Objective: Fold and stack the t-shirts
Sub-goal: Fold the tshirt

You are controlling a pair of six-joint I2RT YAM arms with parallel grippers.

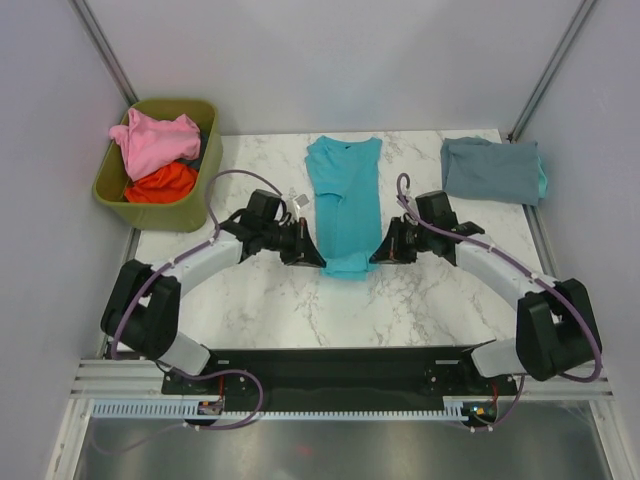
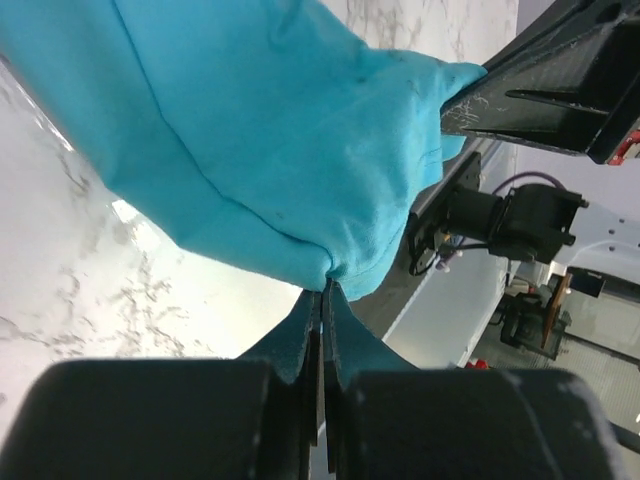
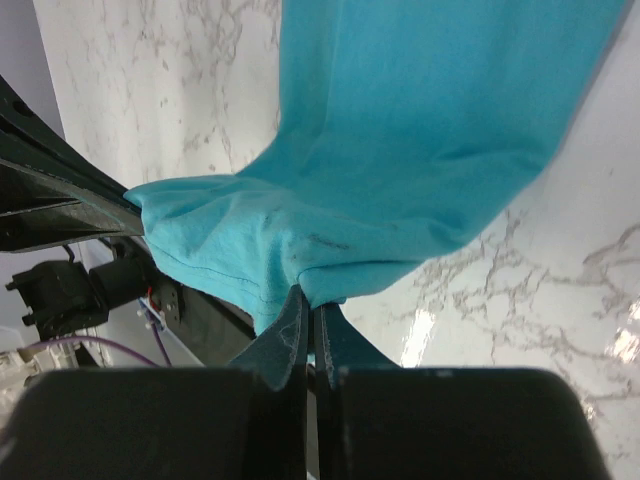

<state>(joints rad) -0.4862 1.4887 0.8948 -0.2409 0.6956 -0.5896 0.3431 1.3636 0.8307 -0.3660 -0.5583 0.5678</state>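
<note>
i have my left gripper (image 2: 325, 288) pinched shut on the near hem of the teal shirt (image 1: 343, 185), and my right gripper (image 3: 306, 296) is clamped on the same hem's other corner. both arms reach inward, low over the table (image 1: 300, 310), wrists facing each other. grey-blue shirt (image 1: 492, 168) lies far right; pink shirt (image 1: 155, 140) and orange shirt (image 1: 162, 182) are in the bin (image 1: 160, 210).

You see an olive-green bin (image 1: 150, 212) sitting by the far-left corner of your white marble bench (image 1: 400, 310).
</note>
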